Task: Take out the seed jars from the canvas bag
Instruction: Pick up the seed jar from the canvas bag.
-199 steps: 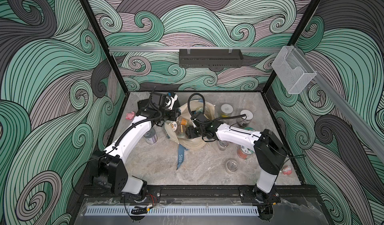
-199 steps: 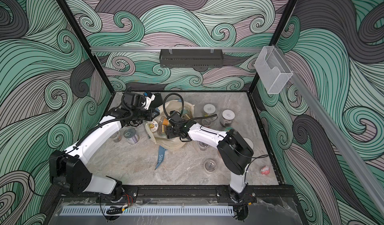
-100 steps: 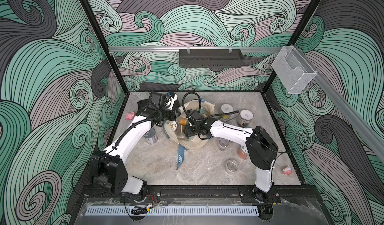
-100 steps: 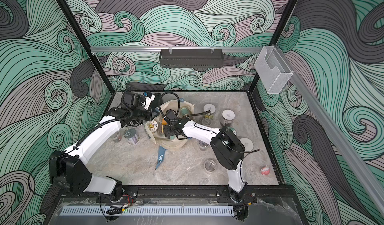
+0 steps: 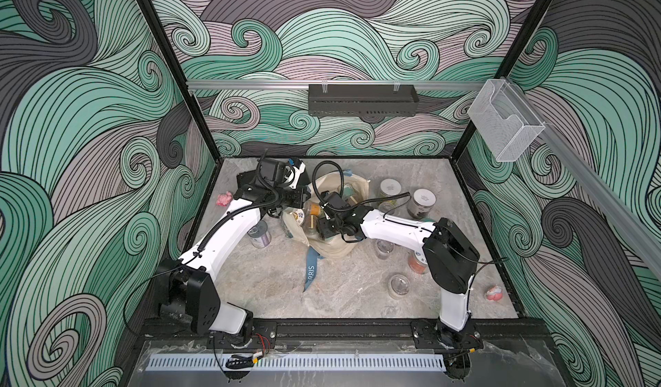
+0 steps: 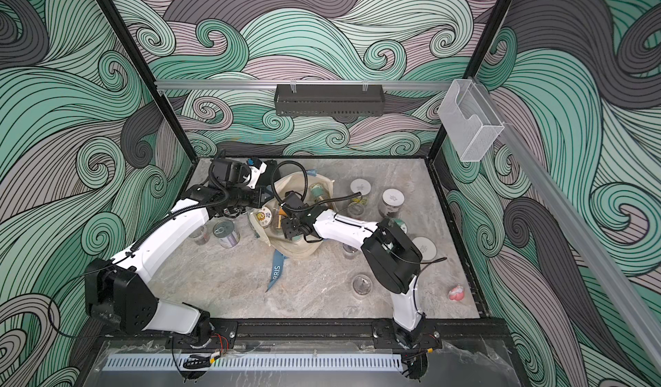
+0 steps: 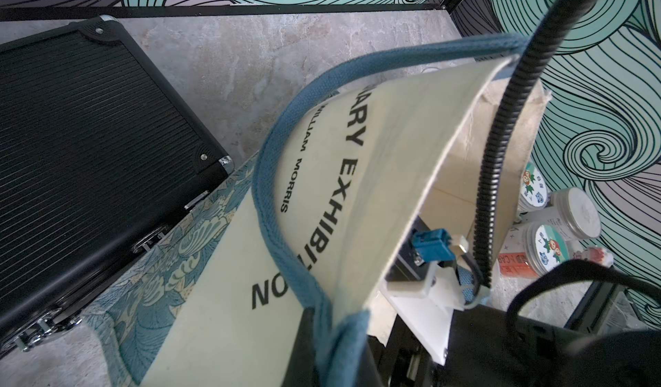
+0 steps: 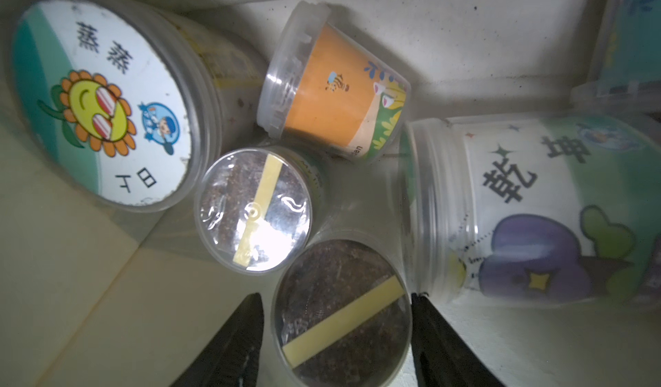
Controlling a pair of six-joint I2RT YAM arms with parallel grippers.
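both top views show the cream canvas tote bag with blue straps (image 5: 334, 250) slumped mid-way across the grey marbled counter (image 5: 343, 295), mouth up, with both arms at it. as soft cloth, it would likely sag shut if left alone. in the left wrist view the left fingers (image 7: 308, 346) are pressed together on its rim, where a blue strap is sewn, and hold that side up.

some seed jars already stand outside beside the bag, among them a white-lidded clear jar (image 5: 422, 202).

the right wrist view shows at least five more lying in the bag, crowded and touching:
- a wide clear jar with a sunflower sticker lid (image 8: 103, 99)
- a big clear jar with a purple flower label (image 8: 536, 210), on its side
- a small orange-labelled clear tub (image 8: 336, 92), tipped over
- a small clear-lidded jar with a yellow strip (image 8: 252, 210)
- nearest the camera, a small clear-lidded jar of dark seeds (image 8: 343, 310)

the right fingers (image 8: 243, 338) are spread either side of this last jar. one looks to touch its wall and the other sits just beside it, so i would not call it a firm pinch.

the jar looks light, rigid and smooth, so it is likely slippery. the best hold is probably across the round wall below the lid, squarely through the middle so it cannot squirt out. lifting it straight up should avoid nudging the side-lying jar, which could roll.
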